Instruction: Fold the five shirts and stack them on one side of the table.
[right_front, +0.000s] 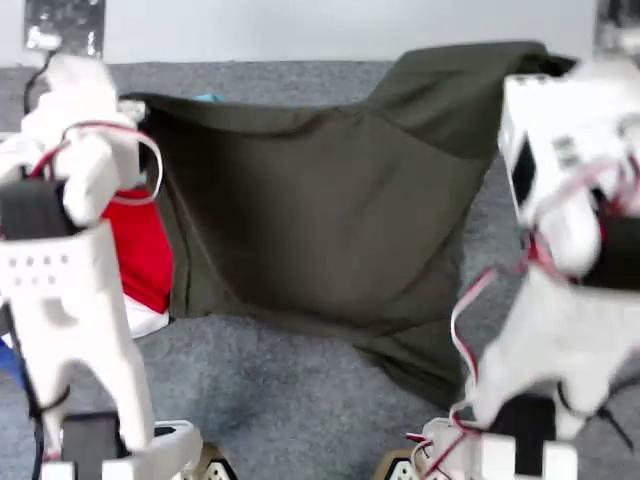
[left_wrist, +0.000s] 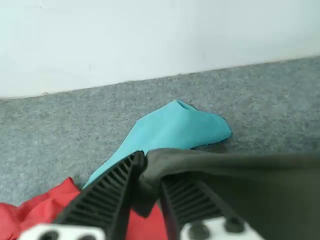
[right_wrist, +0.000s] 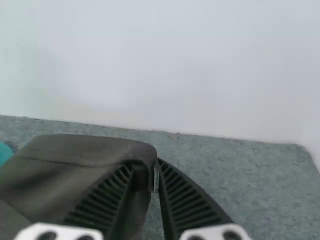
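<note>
The left pincer (left_wrist: 147, 169) is clamped on a bunched edge of the dark olive shirt (right_front: 330, 210), and the right pincer (right_wrist: 152, 175) is closed the same way on another corner of it, with cloth pinched between the ribbed jaws in both wrist views. In the high view the shirt hangs stretched between the two arms across the middle of the frame, its top edge running from upper left to upper right and its lower part sagging towards the lower centre, where a sleeve or hem trails onto the surface (right_front: 280, 400). The fabric looks soft, light and limp (it drapes and creases under its own weight), so it will likely slump wherever it is unsupported. Corners and seams seem the best places to hold, as thin cloth could slip from a shallow pinch. A red shirt (right_front: 140, 250) lies at the left edge, partly under the olive one, with a teal shirt (left_wrist: 175, 130) beyond it. The surface is covered in grey, carpet-like material and ends at a plain pale wall (right_wrist: 175, 65).
</note>
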